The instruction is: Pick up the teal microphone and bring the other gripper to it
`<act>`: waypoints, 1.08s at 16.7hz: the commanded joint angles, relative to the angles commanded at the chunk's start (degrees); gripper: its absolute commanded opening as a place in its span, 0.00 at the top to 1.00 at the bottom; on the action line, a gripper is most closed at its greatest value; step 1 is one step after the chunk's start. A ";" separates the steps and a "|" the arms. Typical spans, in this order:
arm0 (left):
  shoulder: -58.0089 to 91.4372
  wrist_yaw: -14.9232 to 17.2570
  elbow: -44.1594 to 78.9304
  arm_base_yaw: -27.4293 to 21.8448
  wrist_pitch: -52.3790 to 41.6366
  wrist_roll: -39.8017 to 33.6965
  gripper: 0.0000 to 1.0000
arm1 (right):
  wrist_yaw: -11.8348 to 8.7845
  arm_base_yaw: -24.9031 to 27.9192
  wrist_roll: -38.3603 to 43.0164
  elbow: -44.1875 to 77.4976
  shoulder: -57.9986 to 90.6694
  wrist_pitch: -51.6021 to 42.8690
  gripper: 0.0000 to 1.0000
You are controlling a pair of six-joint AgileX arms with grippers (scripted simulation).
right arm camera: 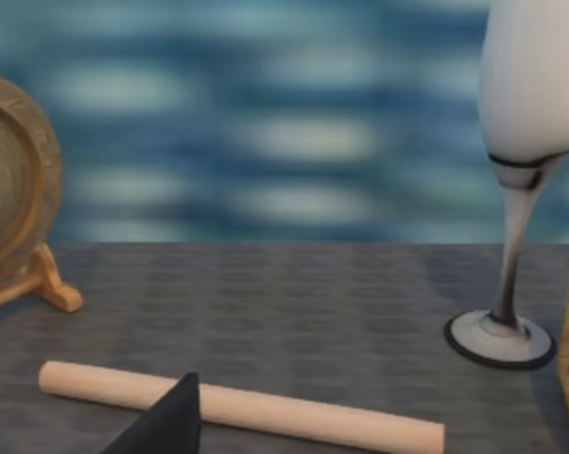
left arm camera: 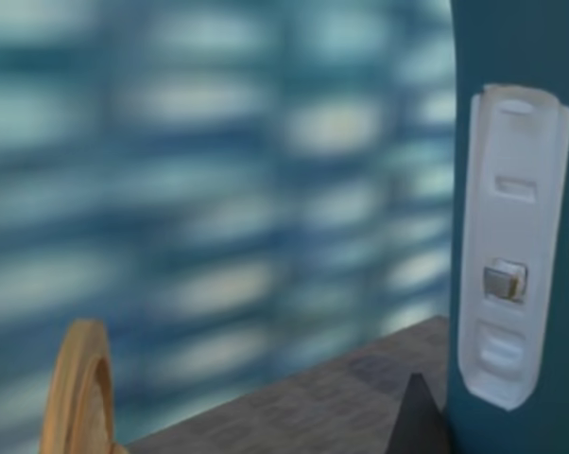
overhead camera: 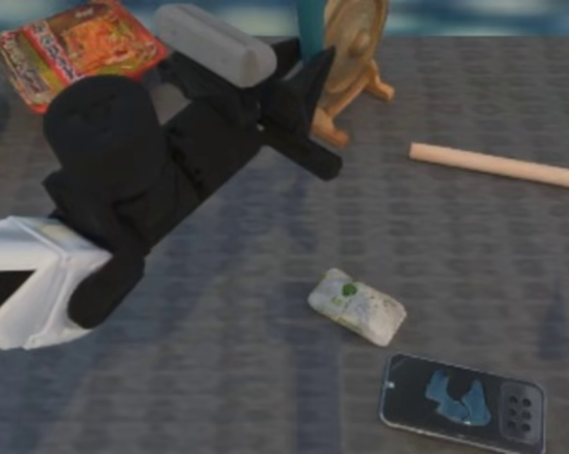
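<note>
**Operator:** My left end effector (overhead camera: 308,90) sits at the far side of the surface (overhead camera: 266,312), raised, beside the round wooden stand (overhead camera: 355,47). The teal microphone (left arm camera: 521,218) stands upright right against it; the left wrist view shows the handle with its white switch panel (left arm camera: 511,246) very close, and one dark fingertip (left arm camera: 415,416) just beside the handle.

**Spotter:** Clamped on it?

**Operator:** I cannot tell. Only one fingertip shows, and from above the wrist covers the contact. If the hold is loose, the slim handle could slide or tilt once I move.

**Spotter:** And the right arm?

**Operator:** Not in the top view. Its wrist camera shows a fingertip (right arm camera: 166,421) low over the wooden rod (right arm camera: 237,407), with a white goblet (right arm camera: 516,180) near. I cannot tell its opening either.

**Spotter:** Risks?

**Operator:** Bringing the right end effector across, I judge it could clip the rod or the stand, or knock the microphone. Swinging the microphone could strike the stand too.
</note>
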 joint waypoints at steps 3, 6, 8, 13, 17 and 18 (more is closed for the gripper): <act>-0.19 -0.15 -0.17 -0.19 0.13 -0.08 1.00 | 0.00 0.00 0.00 0.00 0.00 0.00 0.00; -0.19 -0.15 -0.17 -0.19 0.13 -0.08 1.00 | 0.00 0.00 0.00 0.00 0.00 0.00 0.00; -0.19 -0.15 -0.17 -0.19 0.13 -0.08 1.00 | -0.27 0.49 -0.05 0.55 0.75 0.30 0.00; -0.19 -0.15 -0.17 -0.19 0.13 -0.08 1.00 | -3.54 6.75 -0.65 8.43 13.07 4.69 0.00; -0.19 -0.15 -0.17 -0.19 0.13 -0.08 1.00 | -7.62 14.57 -1.26 19.37 31.11 11.28 0.00; -0.19 -0.15 -0.17 -0.19 0.13 -0.08 1.00 | -8.70 16.61 -1.44 22.34 35.95 13.14 0.00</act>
